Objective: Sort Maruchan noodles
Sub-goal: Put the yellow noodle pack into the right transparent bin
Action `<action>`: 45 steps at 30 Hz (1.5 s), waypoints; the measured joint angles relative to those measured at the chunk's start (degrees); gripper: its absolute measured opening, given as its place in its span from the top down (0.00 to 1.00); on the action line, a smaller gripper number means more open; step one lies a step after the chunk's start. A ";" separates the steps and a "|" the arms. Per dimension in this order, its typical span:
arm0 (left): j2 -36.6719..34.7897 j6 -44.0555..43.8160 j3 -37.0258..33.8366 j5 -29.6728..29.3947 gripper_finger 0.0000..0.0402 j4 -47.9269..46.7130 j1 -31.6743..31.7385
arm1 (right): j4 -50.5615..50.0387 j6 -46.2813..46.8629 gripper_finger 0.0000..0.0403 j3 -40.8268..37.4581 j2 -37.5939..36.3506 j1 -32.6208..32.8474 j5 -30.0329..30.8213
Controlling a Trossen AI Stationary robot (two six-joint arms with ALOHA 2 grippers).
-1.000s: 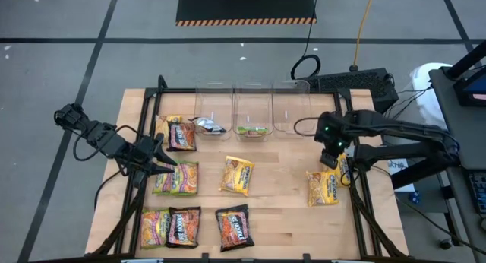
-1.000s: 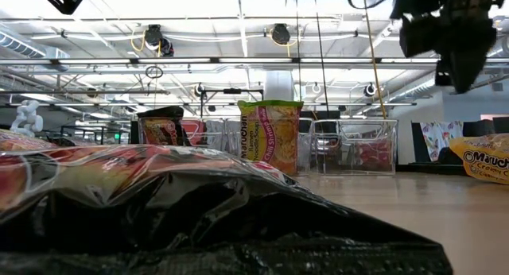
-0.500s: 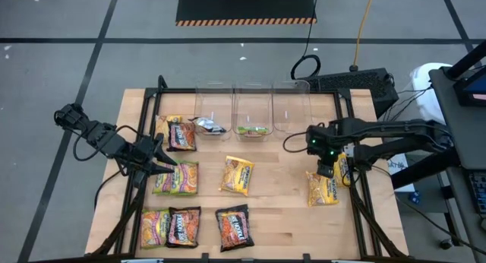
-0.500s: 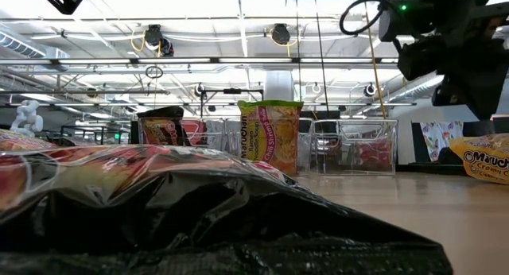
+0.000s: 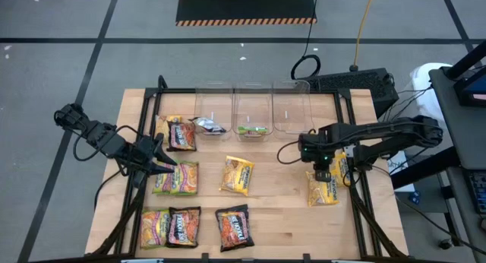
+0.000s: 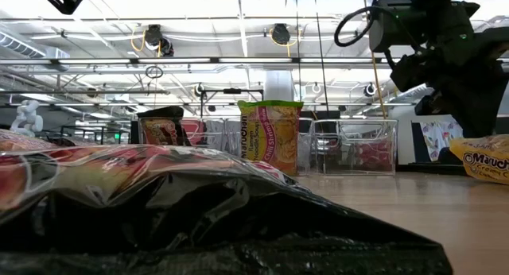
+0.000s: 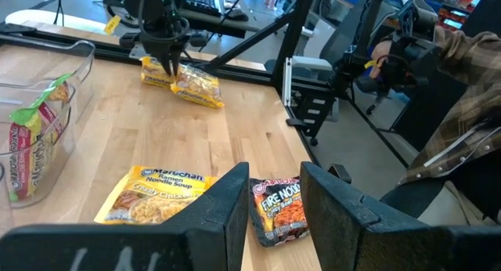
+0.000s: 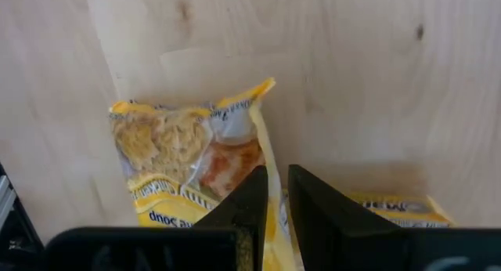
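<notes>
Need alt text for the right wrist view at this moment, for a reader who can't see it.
The right gripper hangs directly over a yellow-orange noodle packet lying flat on the wooden table, its two dark fingers set a narrow gap apart above the packet's edge. The corner of a second yellow packet shows beside the fingers.

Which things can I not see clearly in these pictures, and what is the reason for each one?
- Low view: a black packet right at the lens hides most of the table.
- Right wrist view: the right gripper covers part of the yellow packet; whether it grips is unclear.
- High view: the contents of the left bin are too small to identify.
</notes>
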 joint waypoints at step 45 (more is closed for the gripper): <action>-0.01 -0.49 -0.02 -0.02 0.70 0.15 0.00 | 11.25 -0.81 0.99 -6.12 -0.02 0.08 -7.57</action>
